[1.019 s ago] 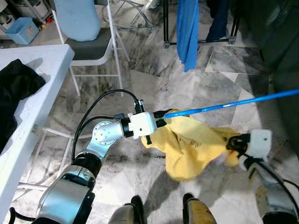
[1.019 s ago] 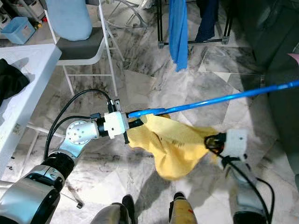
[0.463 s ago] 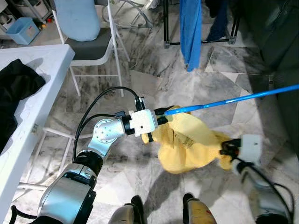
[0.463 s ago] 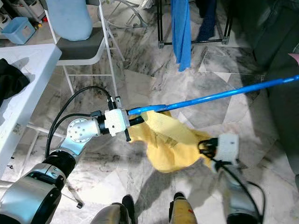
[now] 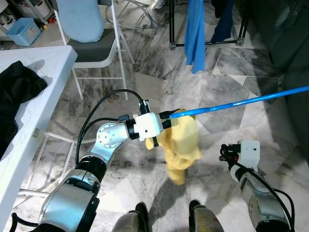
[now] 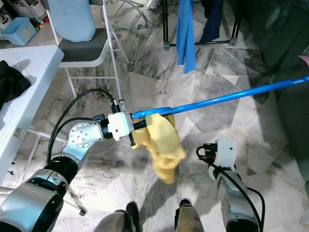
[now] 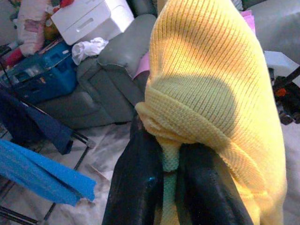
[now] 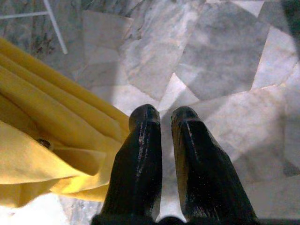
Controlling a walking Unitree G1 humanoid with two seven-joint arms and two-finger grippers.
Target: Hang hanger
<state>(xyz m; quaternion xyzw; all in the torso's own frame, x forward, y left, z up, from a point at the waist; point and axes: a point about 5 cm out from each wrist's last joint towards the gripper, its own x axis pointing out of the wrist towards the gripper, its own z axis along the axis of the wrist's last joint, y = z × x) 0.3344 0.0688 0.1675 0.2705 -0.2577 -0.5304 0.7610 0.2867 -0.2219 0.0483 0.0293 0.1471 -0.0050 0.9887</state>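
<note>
step: carry to rack | left gripper [image 7: 169,154] pinches yellow sweater [image 5: 181,145] on hanger [image 5: 241,102] | right gripper [image 8: 166,123] fingers slightly apart, empty | next: probably lift hanger toward rack [image 5: 205,42]

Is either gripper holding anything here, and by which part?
The left gripper pinches the yellow sweater at its top edge. The right gripper is slightly open and empty, beside the cloth.
</note>
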